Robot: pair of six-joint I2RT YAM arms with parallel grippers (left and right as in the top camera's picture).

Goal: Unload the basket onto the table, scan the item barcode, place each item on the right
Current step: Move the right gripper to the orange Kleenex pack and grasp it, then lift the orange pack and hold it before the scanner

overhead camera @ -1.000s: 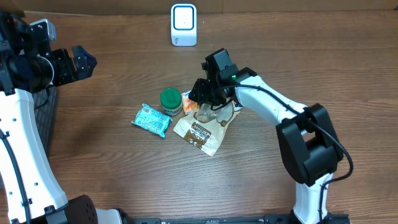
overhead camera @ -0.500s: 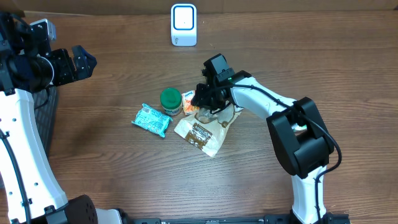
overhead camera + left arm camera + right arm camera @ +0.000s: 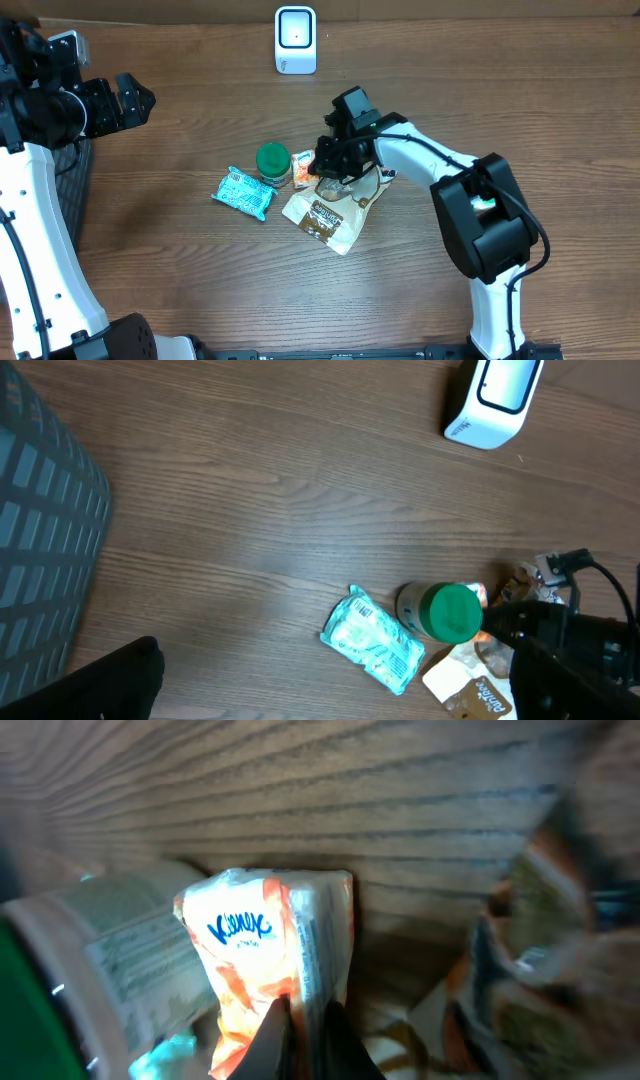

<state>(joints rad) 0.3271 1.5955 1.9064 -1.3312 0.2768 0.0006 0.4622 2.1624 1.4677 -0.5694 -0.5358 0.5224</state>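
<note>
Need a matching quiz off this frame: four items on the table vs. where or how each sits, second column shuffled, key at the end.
Items:
1. white scanner
2. teal packet
3. Kleenex pack
4. green-lidded jar

Descriptions:
A. sits between the teal packet and the Kleenex pack
B. pinched at its edge by the right gripper
C. alone at the far edge of the table
D. lies flat, leftmost of the grouped items

Pairs: 1-C, 2-D, 3-B, 4-A
</note>
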